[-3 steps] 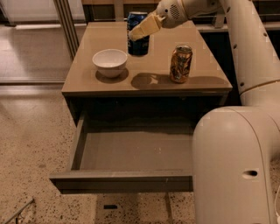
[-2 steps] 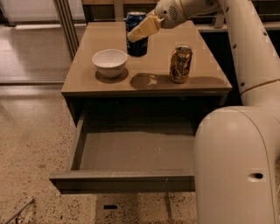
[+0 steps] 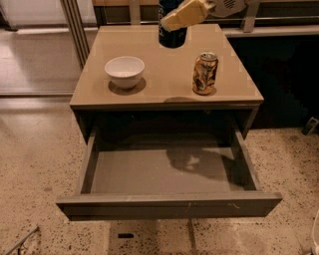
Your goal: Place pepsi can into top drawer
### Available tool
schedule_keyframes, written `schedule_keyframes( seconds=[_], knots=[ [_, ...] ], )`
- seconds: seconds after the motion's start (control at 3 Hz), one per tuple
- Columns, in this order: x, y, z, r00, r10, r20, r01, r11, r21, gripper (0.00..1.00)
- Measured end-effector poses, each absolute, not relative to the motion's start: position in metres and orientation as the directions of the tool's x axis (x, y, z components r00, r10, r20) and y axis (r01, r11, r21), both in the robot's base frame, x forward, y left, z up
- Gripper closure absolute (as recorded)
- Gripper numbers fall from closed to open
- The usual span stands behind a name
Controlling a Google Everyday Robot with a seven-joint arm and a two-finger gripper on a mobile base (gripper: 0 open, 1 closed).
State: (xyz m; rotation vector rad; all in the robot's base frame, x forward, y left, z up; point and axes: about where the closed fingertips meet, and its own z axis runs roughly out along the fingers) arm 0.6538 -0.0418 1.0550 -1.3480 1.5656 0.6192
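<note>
So here's what we're looking at: the gripper (image 3: pixel 175 19) is up at the top edge of the camera view, over the far side of the table (image 3: pixel 159 94), and it's clamped on the pepsi can (image 3: pixel 172 36) – we can see one pale, tan finger (image 3: pixel 184 14) lying slantwise across the front of the can, and the other one must be behind it, out of sight. The can stands upright in that grip with its top cut off by the frame edge, and its bottom is hanging well above the tabletop. Closer to us on the table there's a white bowl (image 3: pixel 124 71) on the left and a dented gold-brown can (image 3: pixel 205 73) on the right, well apart from each other and both clear of the pepsi can. Below the tabletop the top drawer (image 3: pixel 169 204) is pulled wide open toward us – the grey inside has nothing but a dark shadow on the right half. Speckled floor (image 3: pixel 35 164) all around.
</note>
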Motion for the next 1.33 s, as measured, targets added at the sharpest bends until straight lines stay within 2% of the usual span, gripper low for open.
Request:
schedule_keyframes(
  seconds=[0.33,1.0,1.33],
  knots=[
    [0.603,-0.039,1.093,0.106,-0.386,-0.916,-0.918,0.316,-0.24,1.0],
    [0.591,-0.049,1.068,0.057,-0.393,-0.918,-0.922,0.333,-0.2,1.0],
    [0.588,-0.044,1.037,0.087,-0.418,-0.904,-0.948,0.245,-0.204,1.0]
  ],
)
